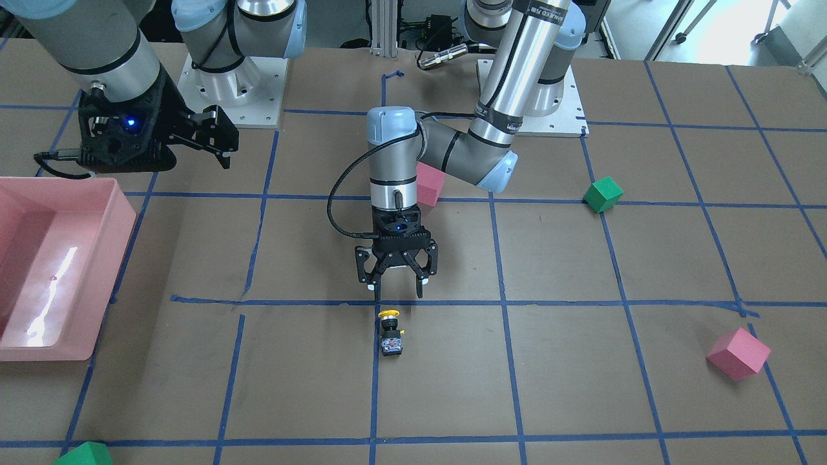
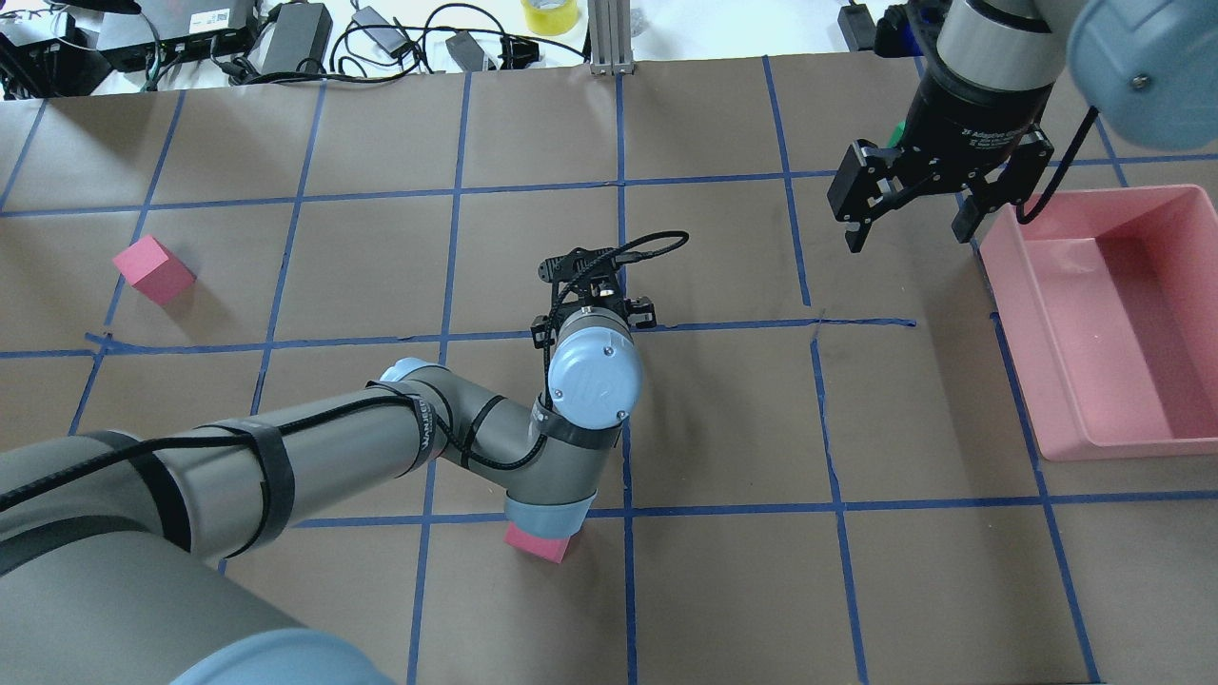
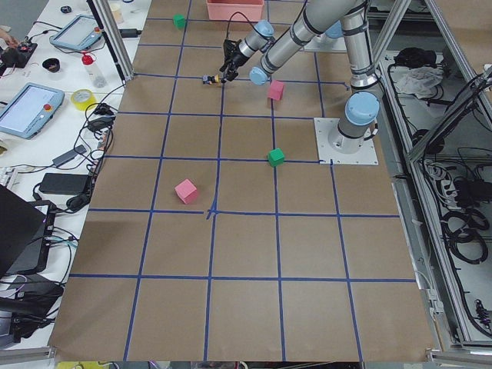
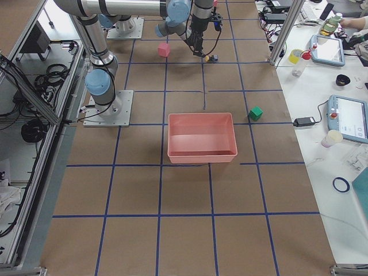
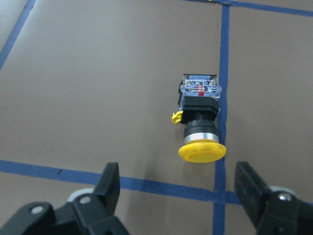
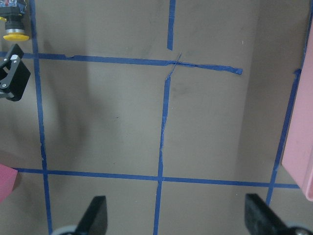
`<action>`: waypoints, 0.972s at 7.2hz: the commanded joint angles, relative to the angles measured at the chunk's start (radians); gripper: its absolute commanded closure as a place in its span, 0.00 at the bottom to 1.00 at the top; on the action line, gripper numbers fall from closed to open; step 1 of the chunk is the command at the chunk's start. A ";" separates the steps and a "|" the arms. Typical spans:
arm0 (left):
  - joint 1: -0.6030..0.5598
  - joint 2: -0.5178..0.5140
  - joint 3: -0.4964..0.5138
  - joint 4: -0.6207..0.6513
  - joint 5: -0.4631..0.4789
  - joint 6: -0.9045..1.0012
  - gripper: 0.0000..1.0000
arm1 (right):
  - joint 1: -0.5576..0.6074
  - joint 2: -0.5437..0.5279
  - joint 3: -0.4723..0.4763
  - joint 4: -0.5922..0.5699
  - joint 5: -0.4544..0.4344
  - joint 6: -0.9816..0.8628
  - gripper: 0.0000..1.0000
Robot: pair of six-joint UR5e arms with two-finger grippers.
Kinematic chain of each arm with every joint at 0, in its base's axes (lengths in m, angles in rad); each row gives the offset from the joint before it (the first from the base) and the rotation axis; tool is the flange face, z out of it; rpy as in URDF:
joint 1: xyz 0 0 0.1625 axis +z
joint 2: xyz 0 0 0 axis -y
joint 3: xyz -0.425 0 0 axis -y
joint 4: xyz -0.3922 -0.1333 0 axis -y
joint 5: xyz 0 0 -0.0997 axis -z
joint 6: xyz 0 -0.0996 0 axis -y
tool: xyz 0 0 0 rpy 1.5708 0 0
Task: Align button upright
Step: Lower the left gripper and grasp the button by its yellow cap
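Observation:
The button (image 1: 391, 330) lies on its side on the brown paper, on a blue tape line. Its yellow cap points toward the robot and its contact block points away. In the left wrist view the button (image 5: 199, 117) lies just beyond the fingertips, between them and slightly right of centre. My left gripper (image 1: 395, 294) is open and empty, pointing down, a little above the table and just short of the cap. My right gripper (image 1: 223, 139) is open and empty, held high near the pink bin. In the overhead view my left wrist hides the button.
A pink bin (image 1: 52, 352) stands on the table on my right. One pink cube (image 1: 429, 184) sits under my left elbow, and another pink cube (image 1: 738, 352) lies far out on my left. Two green cubes (image 1: 603, 194) (image 1: 84, 454) lie apart.

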 commanded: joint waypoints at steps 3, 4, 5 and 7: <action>-0.001 -0.071 0.055 0.064 -0.010 0.124 0.19 | 0.006 0.000 0.000 0.000 -0.004 0.002 0.00; -0.001 -0.086 0.055 0.078 -0.010 0.135 0.19 | 0.006 0.000 0.000 0.000 -0.004 0.002 0.00; -0.001 -0.092 0.053 0.092 -0.010 0.147 0.21 | 0.006 0.000 0.000 0.000 -0.004 0.002 0.00; -0.001 -0.100 0.047 0.123 -0.012 0.153 0.26 | 0.006 0.000 0.000 0.000 -0.006 0.002 0.00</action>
